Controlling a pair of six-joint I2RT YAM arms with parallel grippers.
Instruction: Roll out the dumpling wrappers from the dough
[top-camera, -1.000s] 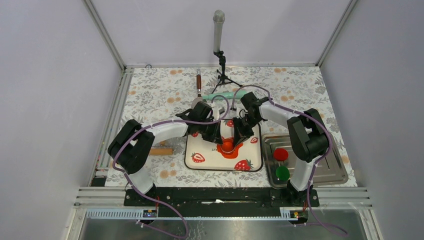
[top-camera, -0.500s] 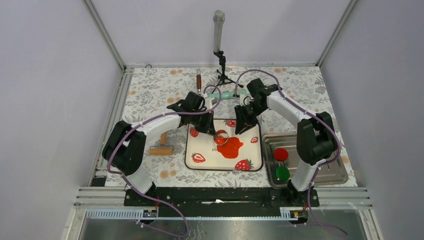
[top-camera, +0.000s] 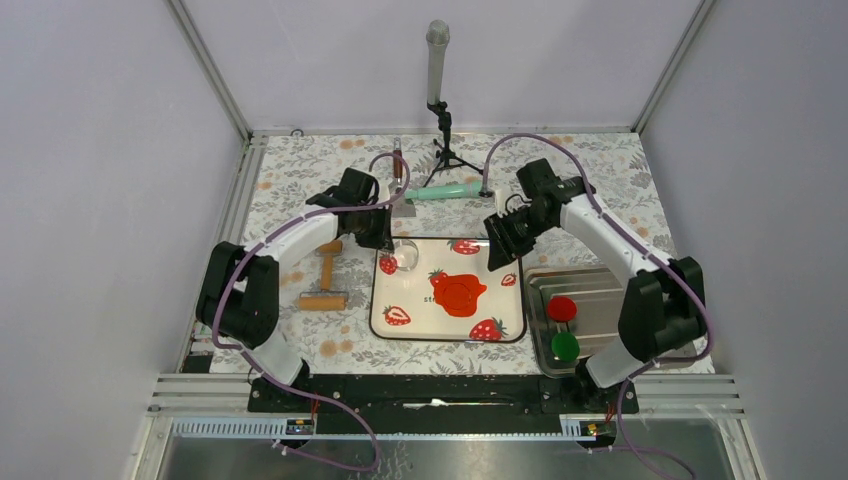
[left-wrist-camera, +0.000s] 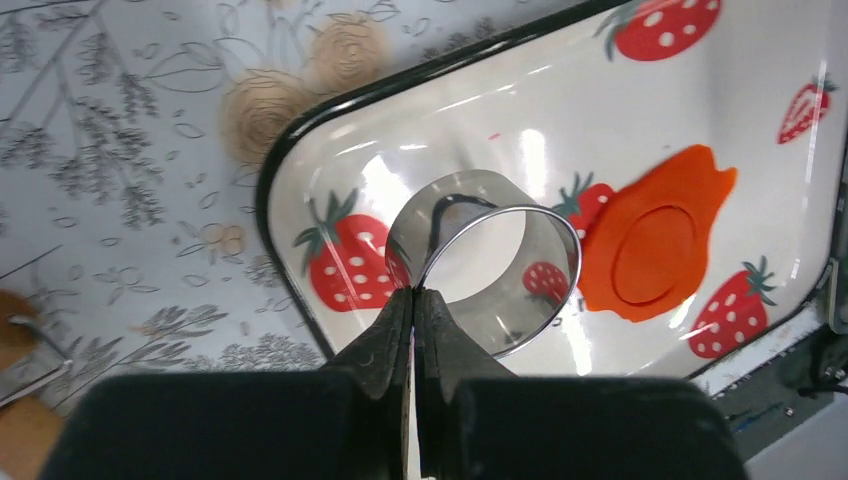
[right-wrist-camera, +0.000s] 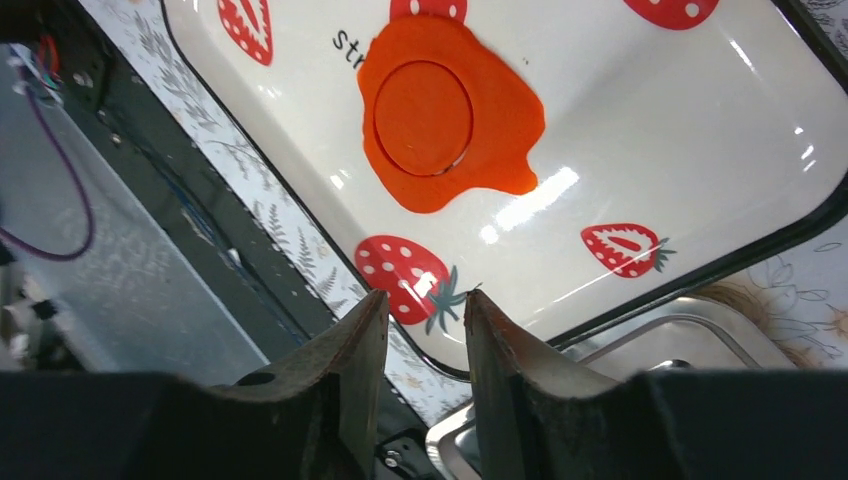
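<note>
The orange-red dough (top-camera: 462, 294) lies as a flat ragged sheet on the strawberry-print tray (top-camera: 420, 318). A round dumpling wrapper (top-camera: 457, 295) is cut into its middle and still sits inside the sheet; the cut circle shows in the left wrist view (left-wrist-camera: 655, 255) and the right wrist view (right-wrist-camera: 422, 117). My left gripper (top-camera: 393, 248) is shut on the wall of the metal ring cutter (left-wrist-camera: 485, 260), held above the tray's far left corner, away from the dough (left-wrist-camera: 700, 190). My right gripper (right-wrist-camera: 425, 295) is open and empty above the tray's right side, apart from the dough (right-wrist-camera: 500, 130).
A steel tray (top-camera: 640, 350) at the right holds a crimson disc (top-camera: 561, 308) and a green disc (top-camera: 565, 346). A wooden roller (top-camera: 325, 282) lies left of the strawberry tray. A green rolling pin (top-camera: 445, 190), a brown-handled tool (top-camera: 398, 163) and a microphone stand (top-camera: 437, 100) are at the back.
Both arms have drawn back from the dough. The left one carried the ring cutter off to the far left; the right one opened and moved right, leaving a cut circle in the sheet.
</note>
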